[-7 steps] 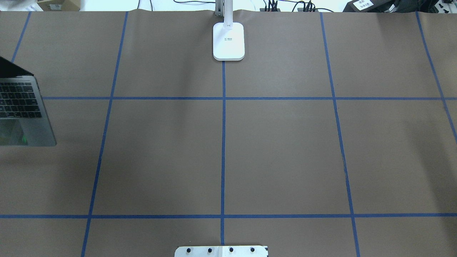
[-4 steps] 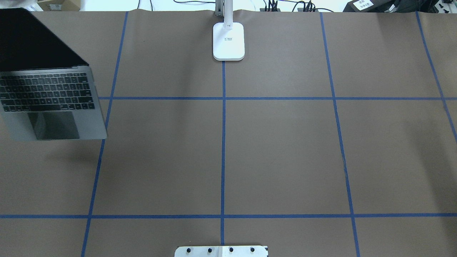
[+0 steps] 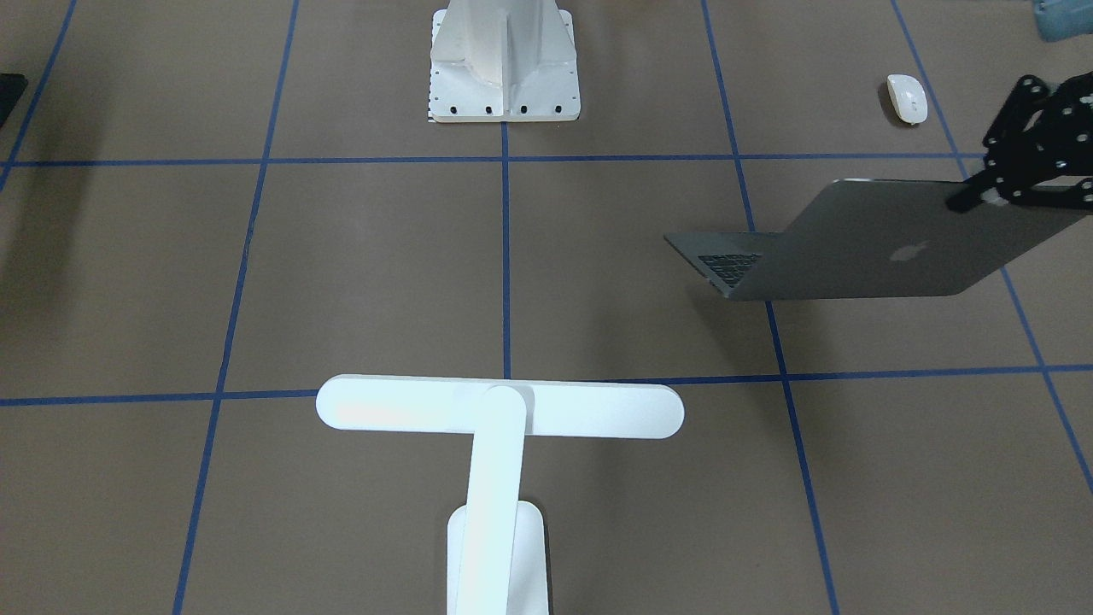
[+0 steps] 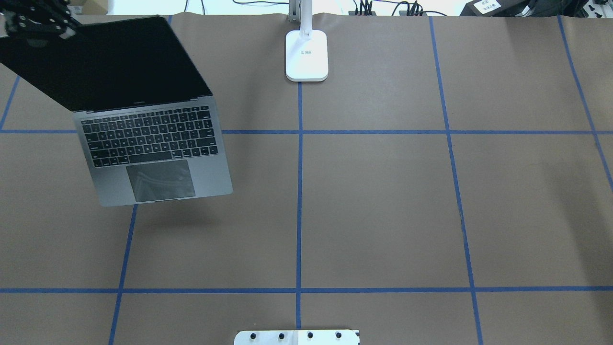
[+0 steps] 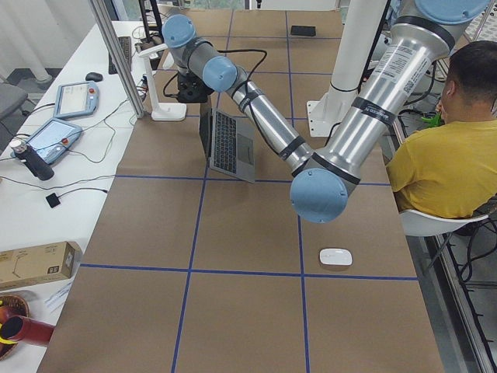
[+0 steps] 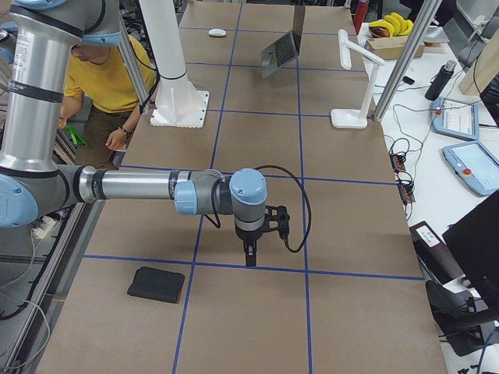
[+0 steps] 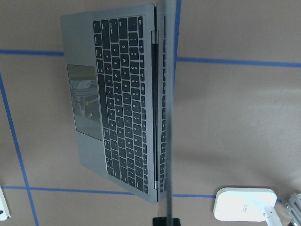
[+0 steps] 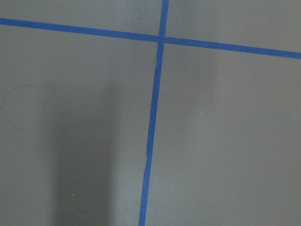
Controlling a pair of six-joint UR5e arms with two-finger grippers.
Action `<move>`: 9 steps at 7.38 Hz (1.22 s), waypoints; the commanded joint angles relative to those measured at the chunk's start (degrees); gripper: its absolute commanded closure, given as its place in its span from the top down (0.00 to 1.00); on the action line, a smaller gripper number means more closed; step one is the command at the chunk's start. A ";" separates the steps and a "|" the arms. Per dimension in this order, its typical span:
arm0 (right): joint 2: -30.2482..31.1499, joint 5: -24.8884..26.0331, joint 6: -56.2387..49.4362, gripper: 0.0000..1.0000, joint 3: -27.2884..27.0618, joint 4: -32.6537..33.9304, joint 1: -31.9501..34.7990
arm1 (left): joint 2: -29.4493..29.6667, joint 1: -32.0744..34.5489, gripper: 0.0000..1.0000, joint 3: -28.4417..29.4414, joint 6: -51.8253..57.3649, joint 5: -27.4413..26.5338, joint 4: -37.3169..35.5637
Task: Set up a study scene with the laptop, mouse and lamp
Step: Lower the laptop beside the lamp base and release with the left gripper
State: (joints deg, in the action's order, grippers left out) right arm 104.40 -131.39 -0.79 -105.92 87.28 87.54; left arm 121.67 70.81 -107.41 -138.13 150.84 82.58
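Laptop step in hand: your left gripper (image 3: 973, 196) pinches the lid's top edge, laptop (image 4: 153, 143) airborne at 10 o'clock. Next, set it down flat before the lamp (image 4: 307, 55) at 12. Right gripper (image 6: 249, 255): open and empty.

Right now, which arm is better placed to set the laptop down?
Left. The left gripper holds the laptop aloft by its screen; the right gripper hangs far off by the black pad.

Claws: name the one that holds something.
The left claw, shut on the laptop screen's top edge. The right claw hangs over the table holding nothing.
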 commanded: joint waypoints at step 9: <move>-0.08 -0.53 0.09 1.00 0.28 0.00 0.00 | 15.78 -15.26 0.00 22.57 -4.42 -11.80 8.90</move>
State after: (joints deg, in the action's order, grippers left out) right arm 104.36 -131.92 -0.70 -105.68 87.28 87.54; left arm 137.02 55.60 -87.66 -142.40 139.06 89.76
